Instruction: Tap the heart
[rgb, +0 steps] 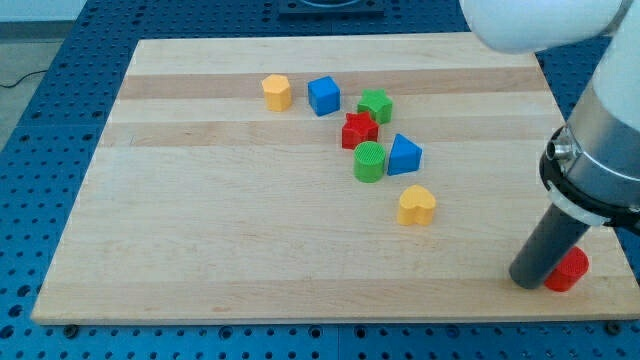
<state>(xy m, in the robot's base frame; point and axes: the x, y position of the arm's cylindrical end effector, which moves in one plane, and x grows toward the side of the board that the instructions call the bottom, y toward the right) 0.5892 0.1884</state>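
Standing at the board's lower right, the rod's tip (527, 281) touches a red block (568, 268), holds nothing, having no claw, and must next travel up-left to the untapped yellow heart (416, 206) below the blue triangle (404, 154).

Two yellow blocks (277, 92) (416, 206), two blue (323, 96) (404, 154), two green (375, 105) (369, 161), seemingly two red (359, 130) (568, 269).

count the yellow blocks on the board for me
2. The yellow hexagon-like block sits toward the view's top left of the cluster; the yellow heart lies below the cluster. None looks hidden, though the rod covers some board at right.
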